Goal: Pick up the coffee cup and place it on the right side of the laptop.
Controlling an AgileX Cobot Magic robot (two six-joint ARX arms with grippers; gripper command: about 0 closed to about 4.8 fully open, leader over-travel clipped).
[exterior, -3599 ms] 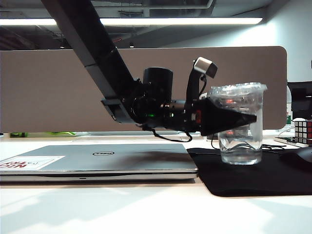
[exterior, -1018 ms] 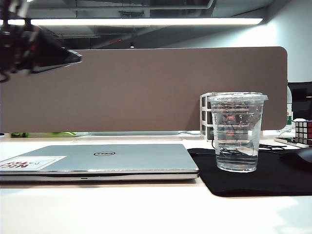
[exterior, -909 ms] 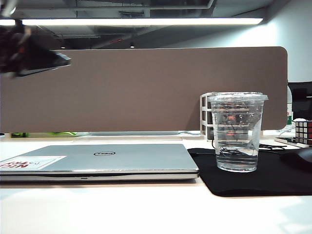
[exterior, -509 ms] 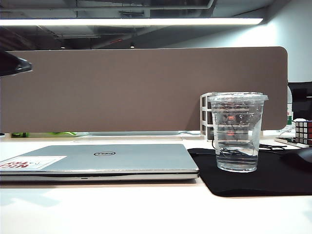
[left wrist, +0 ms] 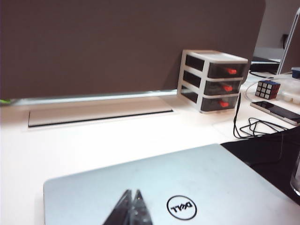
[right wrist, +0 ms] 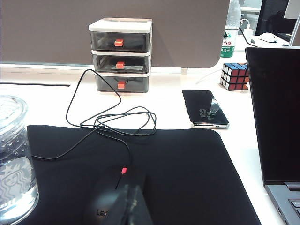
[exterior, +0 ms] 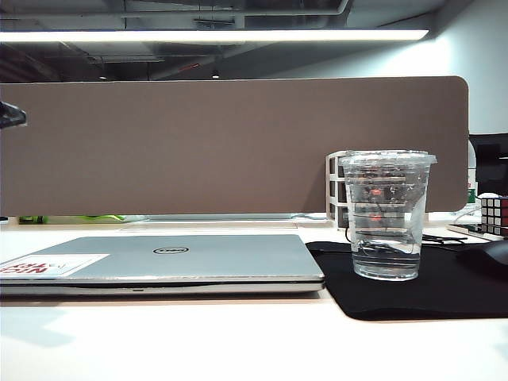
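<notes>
The coffee cup (exterior: 386,214), clear plastic with a flat lid, stands upright on the black mouse mat (exterior: 444,298), just right of the closed silver laptop (exterior: 159,262). Nothing touches the cup. Only the tip of my left gripper (exterior: 8,116) shows, at the far left edge, high above the table. In the left wrist view my left gripper (left wrist: 132,196) hovers shut and empty over the laptop lid (left wrist: 211,178). My right gripper (right wrist: 133,190) is shut with nothing in it above the mat (right wrist: 187,168), with the cup (right wrist: 11,159) off to one side.
A three-drawer organizer (right wrist: 121,54) with red handles stands behind the cup by the brown partition (exterior: 238,143). A black mouse (right wrist: 110,206) and its cable (right wrist: 117,119) lie on the mat. A phone (right wrist: 205,108), Rubik's cube (right wrist: 236,75), bottle (right wrist: 229,35) and second open laptop (right wrist: 276,117) sit further right.
My left gripper, earlier beside the cup, has drawn back leftward and is now almost out of the exterior view. The cup and the laptop have not moved over the last second.
</notes>
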